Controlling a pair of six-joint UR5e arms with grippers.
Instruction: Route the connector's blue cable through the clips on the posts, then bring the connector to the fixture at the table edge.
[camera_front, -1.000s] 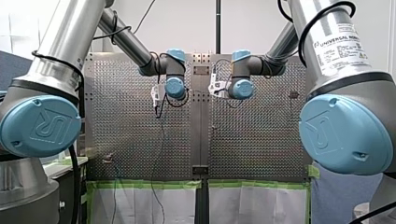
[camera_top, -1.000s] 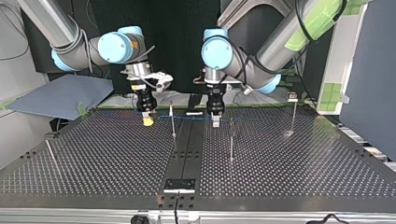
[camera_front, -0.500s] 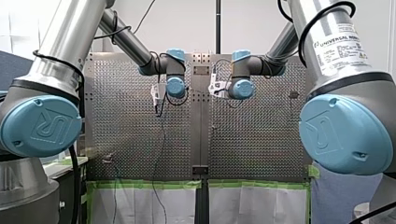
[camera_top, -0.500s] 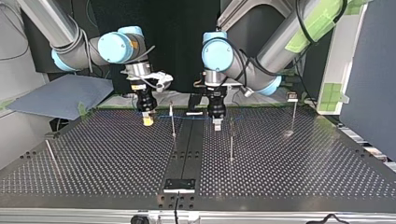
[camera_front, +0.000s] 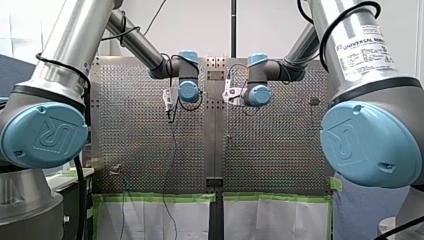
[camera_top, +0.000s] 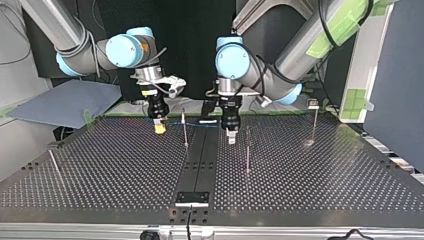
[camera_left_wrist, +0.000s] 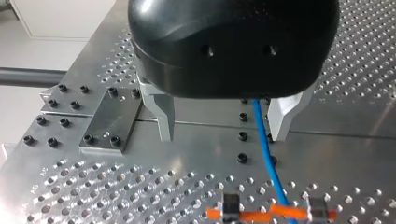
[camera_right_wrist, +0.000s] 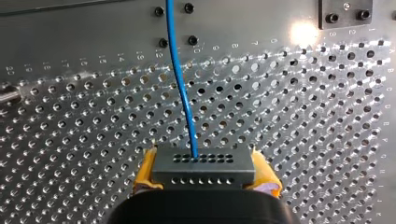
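Connector (camera_right_wrist: 204, 167): grey block, pinched across its sides by the right gripper (camera_right_wrist: 205, 173), with yellow pads (camera_right_wrist: 145, 170) pressed on both flanks. It hangs high over the table (camera_top: 125, 165), left of centre in the top view, on the side far from that camera. The cable (camera_right_wrist: 182, 79) leaves its face and runs ahead over the perforations, fairly straight.

Left gripper (camera_left_wrist: 223, 133): metal fingers (camera_left_wrist: 163, 116) spread, pinching nothing. The cable passes loose between them, much nearer one finger than the other.

Top view: the cable spans from one gripper to the other and crosses the middle post (camera_top: 185, 131). Whether it sits in that post's clip, cannot tell. The second post (camera_top: 247, 152) is just beside the left gripper. The third post (camera_top: 314, 122) is well off at the view's right. Fixture (camera_top: 192, 198), as I take the dark plate at the near edge to be: well apart from the connector.

Risks, as judged:
- Cable sits off-centre in the spread fingers. Closing as they stand may catch it on an edge, or miss so it slips out.
- Left gripper holds nothing, so tension comes from the right gripper alone. A pull away could lift the cable off a clip or bend a thin post.
- Too much slack: the cable droops and snags a post shaft below its clip.
- Left gripper is close to the second post, so a sideways move could knock it.
- Connector is held by its sides only. A hard tug on the cable could twist it in the pads and spoil seating at the fixture.
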